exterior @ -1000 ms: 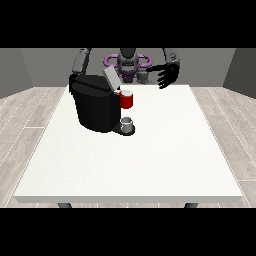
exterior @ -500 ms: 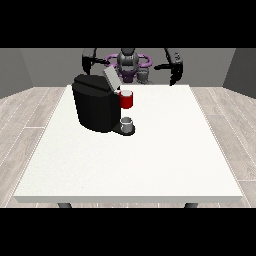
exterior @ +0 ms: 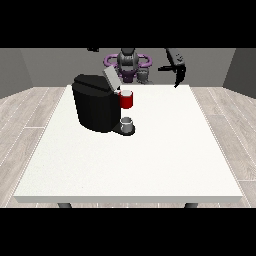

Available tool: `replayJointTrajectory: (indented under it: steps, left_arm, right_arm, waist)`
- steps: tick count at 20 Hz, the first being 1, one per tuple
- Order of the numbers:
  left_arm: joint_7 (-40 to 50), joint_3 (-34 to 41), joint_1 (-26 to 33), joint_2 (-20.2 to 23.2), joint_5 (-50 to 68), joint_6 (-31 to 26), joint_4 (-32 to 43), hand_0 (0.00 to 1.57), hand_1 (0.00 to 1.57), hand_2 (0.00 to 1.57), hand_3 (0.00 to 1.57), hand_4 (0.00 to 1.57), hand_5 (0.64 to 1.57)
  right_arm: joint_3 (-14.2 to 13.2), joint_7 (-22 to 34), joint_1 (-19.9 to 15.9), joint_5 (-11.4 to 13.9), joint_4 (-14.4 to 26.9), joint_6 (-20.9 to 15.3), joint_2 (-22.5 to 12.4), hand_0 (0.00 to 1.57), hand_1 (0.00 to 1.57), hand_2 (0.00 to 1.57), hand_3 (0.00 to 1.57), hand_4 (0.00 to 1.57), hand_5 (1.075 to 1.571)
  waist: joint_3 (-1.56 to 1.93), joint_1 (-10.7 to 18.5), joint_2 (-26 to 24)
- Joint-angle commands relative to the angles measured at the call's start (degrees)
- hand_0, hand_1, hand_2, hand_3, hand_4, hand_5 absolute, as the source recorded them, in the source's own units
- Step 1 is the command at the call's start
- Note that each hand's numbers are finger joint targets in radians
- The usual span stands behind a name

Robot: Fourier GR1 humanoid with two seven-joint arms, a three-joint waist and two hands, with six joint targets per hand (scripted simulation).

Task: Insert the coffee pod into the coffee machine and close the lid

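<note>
The robot (exterior: 129, 64) is small and far back, behind the desk (exterior: 150, 155). Much of it is hard to see. The robot hand at the view's right (exterior: 176, 64) is raised high above the far edge of the desk. Its dark fingers (exterior: 178, 79) hang down, and it holds nothing. They look relaxed, not clenched. The robot hand at the view's left (exterior: 93, 49) is nearly all cut off at the top. Only a tiny dark bit shows, so I cannot tell if it is spread out or clenched.

The coffee machine (exterior: 95, 102) is a big black box on the left part of the desk, near the back. Its grey lid (exterior: 111, 79) is tilted up, so the top is not closed. A red part (exterior: 127, 100) sticks out at the front of the machine. It may be the coffee pod in its holder, but I cannot tell for sure. Below it, a small grey cup (exterior: 128, 123) stands on the machine's low black base. The inside of the machine is too dark to see.
</note>
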Motion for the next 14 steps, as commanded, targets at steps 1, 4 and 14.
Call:
replayJointTrajectory:
  steps: [1,4,14]
  left_arm:
    - [-3.25,-2.86,3.32,-2.95,-0.57,1.49,-4.18,0.0,0.0,0.0,0.0,0.18,1.571]
    - [-1.66,-3.84,3.72,-2.01,2.27,-3.77,-8.8,0.0,0.0,0.0,0.0,0.21,1.571]
    - [-4.91,-5.57,0.8,-1.43,3.87,-3.18,-13.49,0.0,0.0,0.0,0.0,0.19,1.571]
  right_arm:
    - [4.14,0.67,2.9,4.87,-6.78,-3.83,0.76,0.0,0.0,0.0,0.0,0.39,1.571]
    - [1.27,3.76,-0.29,5.67,-6.72,-6.9,0.76,0.0,0.0,0.0,0.0,0.44,1.571]
    - [-2.07,8.57,-16.99,9.52,-1.76,-12.59,0.57,0.0,0.0,0.0,0.0,0.21,1.571]
  waist:
    - [0.03,1.58,3.43]
    - [0.05,5.79,6.93]
    - [0.02,8.68,17.11]
